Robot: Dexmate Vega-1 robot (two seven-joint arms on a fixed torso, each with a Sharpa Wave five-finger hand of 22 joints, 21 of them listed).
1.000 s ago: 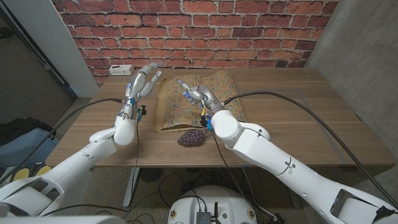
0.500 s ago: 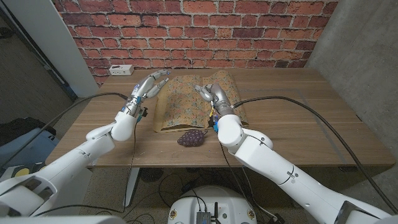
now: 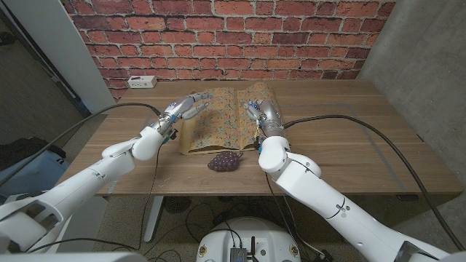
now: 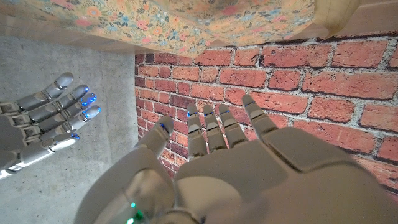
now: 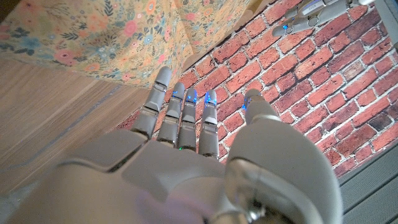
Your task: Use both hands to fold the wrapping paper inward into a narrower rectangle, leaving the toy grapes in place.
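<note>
Wrapping paper [image 3: 222, 125]: floral sheet on the wooden bench [image 3: 349, 145], middle of the far half; both side flaps appear partly lifted, brown underside showing at the left edge.
Toy grapes [image 3: 225, 161]: dark purple bunch at the paper's near edge, apart from both hands.
Left hand [image 3: 183, 110]: fingers spread, holding nothing, hovering over the left flap; likely placed to tip it inward.
Right hand [image 3: 263, 111]: fingers extended, slightly apart, holding nothing, at the right flap; contact unclear.
Step, my judgement: fold not yet started, flaps not yet flat.
Risk: dragging the sheet could shift the grapes.
</note>
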